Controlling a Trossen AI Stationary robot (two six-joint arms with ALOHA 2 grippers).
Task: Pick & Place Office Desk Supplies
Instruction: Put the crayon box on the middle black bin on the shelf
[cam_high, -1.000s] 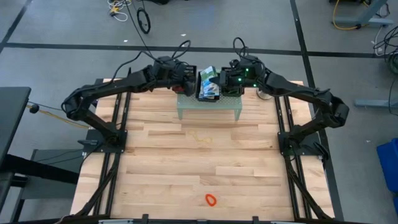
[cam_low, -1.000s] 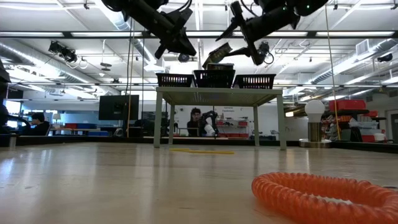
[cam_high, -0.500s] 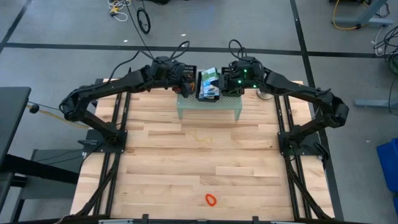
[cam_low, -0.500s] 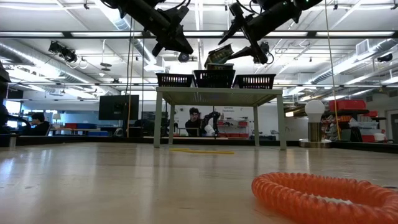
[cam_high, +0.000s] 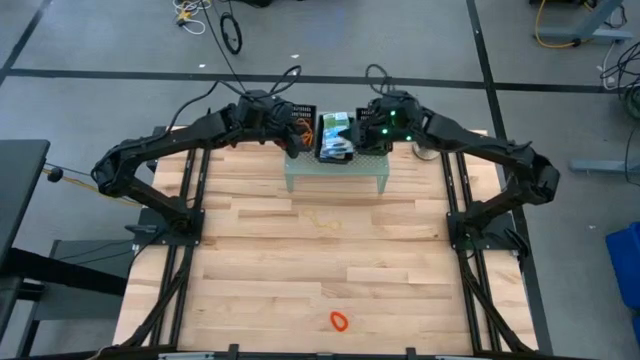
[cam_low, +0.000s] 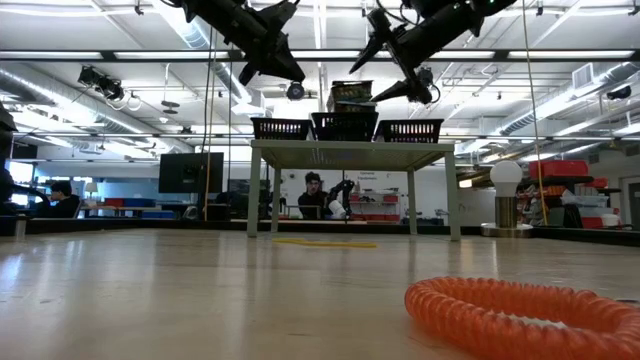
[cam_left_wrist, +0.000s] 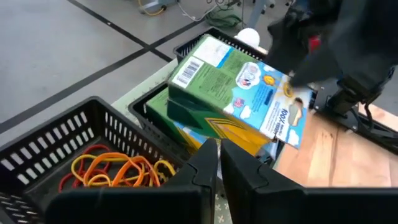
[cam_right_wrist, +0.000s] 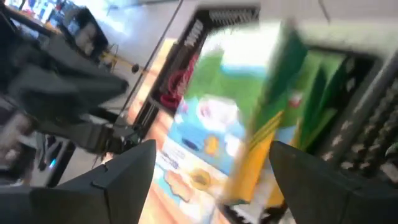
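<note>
A printed cardboard box (cam_left_wrist: 233, 99) shows green, blue and yellow panels with a white barcode label, above black mesh baskets (cam_left_wrist: 74, 134) holding orange, yellow and red rubber-band loops (cam_left_wrist: 118, 169). Low in the frame, an orange ribbed coil (cam_low: 525, 315) lies on the pale striped wooden table (cam_high: 320, 270), well in front of a pale green stand (cam_high: 335, 175).

A pale green perforated stand (cam_high: 335, 178) sits at the far edge of the light wooden table (cam_high: 320, 270), seen across the tabletop as a small four-legged platform (cam_low: 348, 150); three black mesh baskets (cam_low: 345, 127) line up side by side on top of it; off to one side, a white ball-topped object (cam_low: 506, 178) stands on the table; beyond the table a seated person (cam_low: 316, 196) shows between the stand's legs, another person (cam_low: 60, 199) sits far off at the room's edge; a dark monitor (cam_low: 190, 172) stands behind.
</note>
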